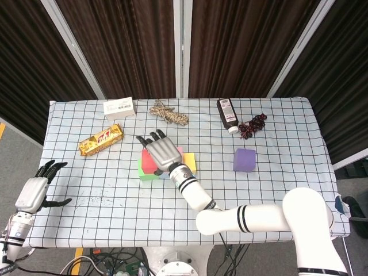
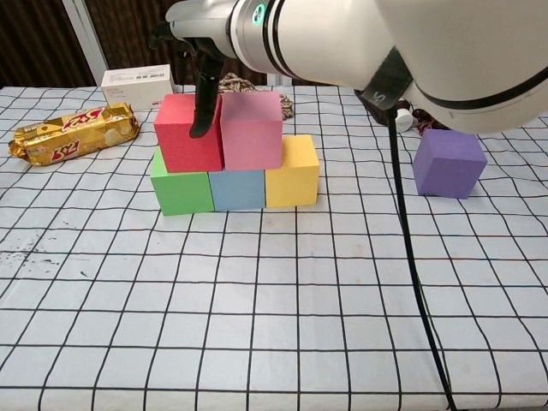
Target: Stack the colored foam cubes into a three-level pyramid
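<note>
While the base row of green, blue and yellow cubes carries red and pink | right hand empty, fingers spread over stack, one touching red | left hand open, idle | remaining: purple cube on surface, well apart, as apex.

Both arms are glossy white rounded shells with black bands at the joints; one band on the right arm carries a small green light. Each hand has a silver-grey smooth back and black fingers: the right hand and the left hand look alike. A thin black cable hangs from the right arm.
</note>
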Robot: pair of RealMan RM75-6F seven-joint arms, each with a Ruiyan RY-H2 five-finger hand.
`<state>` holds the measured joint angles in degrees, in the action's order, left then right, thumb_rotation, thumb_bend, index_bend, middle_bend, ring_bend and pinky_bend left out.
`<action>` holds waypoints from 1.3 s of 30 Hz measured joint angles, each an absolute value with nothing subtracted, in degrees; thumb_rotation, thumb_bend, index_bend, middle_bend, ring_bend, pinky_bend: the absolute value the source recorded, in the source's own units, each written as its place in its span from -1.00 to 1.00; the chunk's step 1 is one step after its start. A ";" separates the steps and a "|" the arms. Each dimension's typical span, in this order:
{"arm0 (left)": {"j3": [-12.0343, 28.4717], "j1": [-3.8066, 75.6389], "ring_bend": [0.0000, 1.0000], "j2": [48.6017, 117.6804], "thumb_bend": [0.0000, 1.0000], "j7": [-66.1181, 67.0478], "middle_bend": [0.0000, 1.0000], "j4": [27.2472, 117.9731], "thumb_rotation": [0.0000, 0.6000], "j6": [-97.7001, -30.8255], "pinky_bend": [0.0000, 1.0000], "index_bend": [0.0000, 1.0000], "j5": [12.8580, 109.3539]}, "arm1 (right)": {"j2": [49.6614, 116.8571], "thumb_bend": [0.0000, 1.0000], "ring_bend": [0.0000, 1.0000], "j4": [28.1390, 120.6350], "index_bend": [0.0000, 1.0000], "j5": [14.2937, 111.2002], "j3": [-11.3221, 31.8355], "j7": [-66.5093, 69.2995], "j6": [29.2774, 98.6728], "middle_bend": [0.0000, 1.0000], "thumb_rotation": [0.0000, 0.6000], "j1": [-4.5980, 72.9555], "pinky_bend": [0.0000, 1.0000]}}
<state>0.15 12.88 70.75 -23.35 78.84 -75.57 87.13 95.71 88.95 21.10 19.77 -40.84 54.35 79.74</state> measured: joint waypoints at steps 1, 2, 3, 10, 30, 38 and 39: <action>0.16 12.89 -1.00 70.75 -1.00 -23.33 -0.76 78.81 1.00 -75.58 -0.80 -0.76 87.13 | 95.83 -1.00 -0.91 88.80 -1.00 20.77 19.75 -40.97 54.32 -0.55 1.00 79.91 -1.00; 0.16 12.88 -1.00 70.75 -1.00 -23.35 -0.76 78.80 1.00 -75.58 -0.80 -0.76 87.12 | 95.97 -1.00 -0.92 88.65 -1.00 20.47 19.75 -41.05 54.32 -0.56 1.00 80.06 -1.00; 0.16 12.87 -1.00 70.75 -1.00 -23.35 -0.76 78.78 1.00 -75.58 -0.80 -0.76 87.11 | 96.16 -1.00 -0.92 88.46 -1.00 20.17 19.77 -41.11 54.35 -0.56 1.00 80.21 -1.00; 0.11 12.73 -0.99 70.85 -1.00 -23.63 -0.76 78.30 1.00 -75.40 -0.80 -0.76 86.81 | 97.88 -1.00 -0.92 86.85 -1.00 18.73 19.98 -41.62 55.35 -0.53 1.00 81.25 -1.00; 0.14 12.84 -1.00 70.91 -1.00 -23.66 -0.76 78.20 1.00 -75.33 -0.80 -0.76 86.92 | 100.14 -0.86 -0.85 85.01 -1.00 19.68 20.36 -42.97 58.17 -0.22 1.00 81.40 -1.00; 0.19 12.93 -0.99 70.89 -1.00 -23.75 -0.76 78.26 1.00 -75.15 -0.80 -0.76 86.87 | 99.33 -0.85 -0.85 85.33 -1.00 19.71 20.88 -43.17 57.26 -0.21 1.00 81.13 -1.00; 0.18 12.95 -0.99 70.91 -1.00 -23.70 -0.76 78.26 1.00 -75.13 -0.80 -0.76 86.88 | 99.17 -0.85 -0.85 85.41 -1.00 19.61 20.85 -43.30 57.10 -0.21 1.00 81.12 -1.00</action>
<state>0.18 12.95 70.91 -23.70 78.26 -75.13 86.88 99.17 85.41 19.61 20.85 -43.30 57.10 81.12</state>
